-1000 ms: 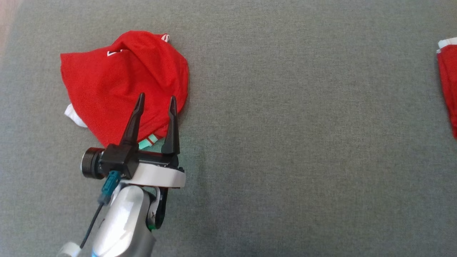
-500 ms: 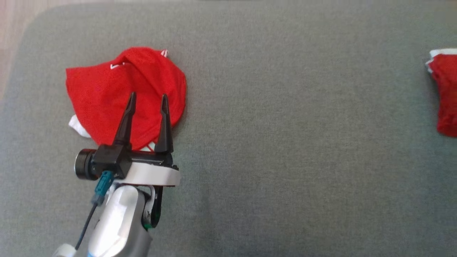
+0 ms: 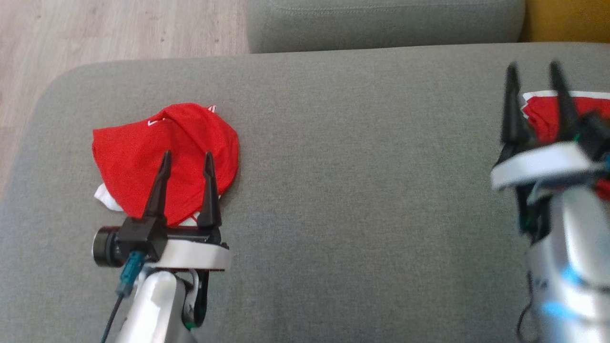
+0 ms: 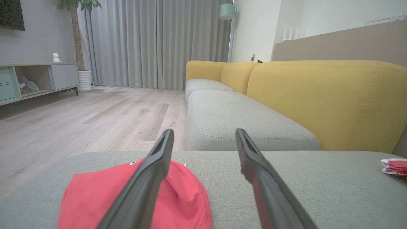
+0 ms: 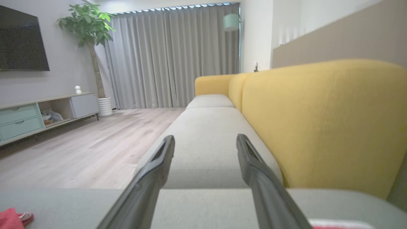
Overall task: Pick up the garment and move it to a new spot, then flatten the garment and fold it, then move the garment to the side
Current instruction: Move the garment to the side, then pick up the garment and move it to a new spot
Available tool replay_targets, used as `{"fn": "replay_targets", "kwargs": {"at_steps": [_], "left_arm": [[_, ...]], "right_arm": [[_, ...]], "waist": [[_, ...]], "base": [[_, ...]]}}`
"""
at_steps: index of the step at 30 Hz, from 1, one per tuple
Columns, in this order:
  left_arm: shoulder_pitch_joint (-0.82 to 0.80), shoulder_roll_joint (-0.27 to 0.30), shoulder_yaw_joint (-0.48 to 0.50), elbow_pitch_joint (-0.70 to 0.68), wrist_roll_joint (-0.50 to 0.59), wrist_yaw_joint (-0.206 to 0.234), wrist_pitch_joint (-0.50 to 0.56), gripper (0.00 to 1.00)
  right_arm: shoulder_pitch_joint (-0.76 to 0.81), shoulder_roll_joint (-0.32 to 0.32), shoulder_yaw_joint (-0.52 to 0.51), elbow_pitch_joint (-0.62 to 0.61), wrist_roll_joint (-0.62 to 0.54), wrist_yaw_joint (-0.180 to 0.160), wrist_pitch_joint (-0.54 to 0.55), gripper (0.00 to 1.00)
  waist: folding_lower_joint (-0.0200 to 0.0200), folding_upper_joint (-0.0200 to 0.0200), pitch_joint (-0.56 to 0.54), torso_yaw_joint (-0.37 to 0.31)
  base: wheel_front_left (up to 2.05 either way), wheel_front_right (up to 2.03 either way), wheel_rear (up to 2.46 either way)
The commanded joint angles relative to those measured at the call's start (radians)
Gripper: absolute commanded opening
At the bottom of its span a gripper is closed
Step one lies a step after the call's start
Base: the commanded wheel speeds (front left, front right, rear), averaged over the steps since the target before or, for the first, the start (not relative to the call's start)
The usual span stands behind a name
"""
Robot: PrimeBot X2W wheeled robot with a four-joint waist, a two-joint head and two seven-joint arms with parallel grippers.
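Here the crumpled red cloth garment lies right by the left gripper, far from the right gripper, and both have fingers apart.

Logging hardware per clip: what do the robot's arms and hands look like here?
Left hand and right hand: two long tapering black fingers, white collar, silver-grey forearm. The left carries a black cylinder and a teal plug with dark cable. The right is blurred.
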Motion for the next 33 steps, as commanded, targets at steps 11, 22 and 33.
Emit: {"fn": "replay_targets", "kwargs": {"at_steps": [11, 22, 33], "left_arm": [[0.054, 0.007, 0.004, -0.014, 0.009, -0.006, -0.010, 1.00], [0.053, 0.007, -0.003, -0.018, -0.002, 0.001, -0.010, 1.00], [0.051, 0.007, -0.007, -0.024, 0.001, 0.010, -0.010, 1.00]], "right_arm": [[0.252, 0.053, 0.034, -0.089, 0.076, -0.001, -0.063, 1.00], [0.265, 0.054, 0.052, -0.086, 0.049, -0.001, -0.071, 1.00], [0.308, 0.054, 0.103, -0.118, 0.028, -0.001, -0.071, 1.00]], "waist": [[0.0002, -0.0001, -0.027, 0.008], [0.0002, -0.0001, -0.018, 0.013], [0.0002, -0.0001, -0.025, 0.127]], "base": [[0.00, 0.00, 0.00], [0.00, 0.00, 0.00], [0.00, 0.00, 0.00]]}}
